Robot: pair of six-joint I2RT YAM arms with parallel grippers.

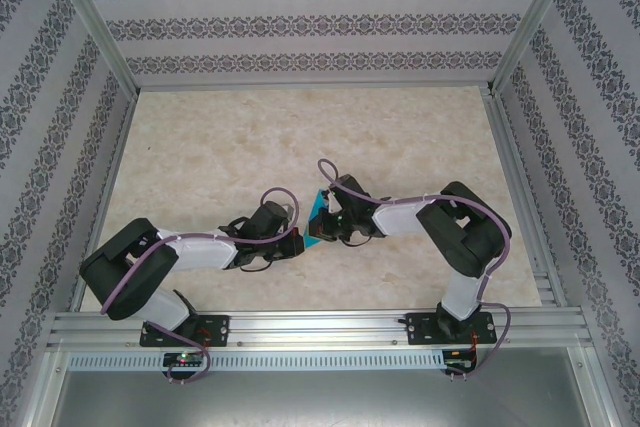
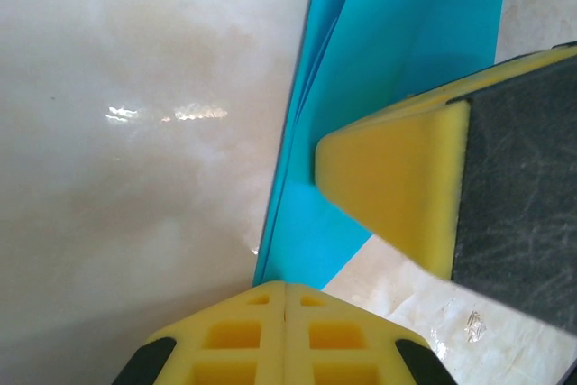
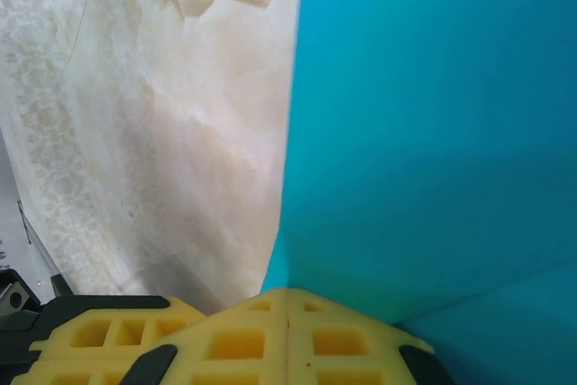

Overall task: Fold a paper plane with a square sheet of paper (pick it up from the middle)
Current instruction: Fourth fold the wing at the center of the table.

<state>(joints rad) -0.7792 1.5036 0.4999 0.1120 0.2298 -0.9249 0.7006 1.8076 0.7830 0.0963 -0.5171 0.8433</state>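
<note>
Teal-blue thin sheet of paper (image 1: 317, 219), folded, lies about flat between the two black-and-white arms' tips, near the middle of the beige marbled table top (image 1: 250, 137); whether all of it touches the table I cannot tell.

From above, the left gripper (image 1: 300, 232) and the right gripper (image 1: 328, 227) meet at the paper from opposite sides, though their jaws are too small to read there.

The left wrist camera gives what the top view lacks. Its own two yellow waffled fingers (image 2: 234, 340) are pressed together with the paper's bottom edge pinched in the seam, several layered edges fan upward in the paper (image 2: 406, 33), and one yellow fingertip (image 2: 388, 187) of the other gripper lies against the paper's face.

The right wrist camera shows its yellow pair (image 3: 234, 344) likewise closed tight on the paper (image 3: 433, 132).

Count: one sheet, two arms, two grippers.
</note>
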